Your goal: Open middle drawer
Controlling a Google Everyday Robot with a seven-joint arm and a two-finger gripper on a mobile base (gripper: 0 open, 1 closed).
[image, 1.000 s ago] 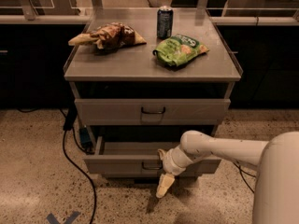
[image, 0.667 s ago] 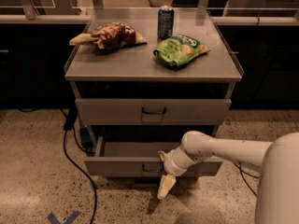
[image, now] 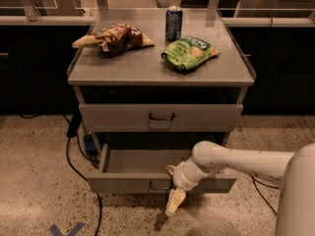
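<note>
Middle drawer: drawn out, cavity reachable from above. Obstacles: claw hanging before its front; cable on floor, left.

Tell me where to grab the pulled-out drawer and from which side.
Take the middle drawer by the small loop handle at the centre of its flat front, coming from the front: nothing else there sticks out. The pincer hangs just below and right of it, pointing down.
</note>
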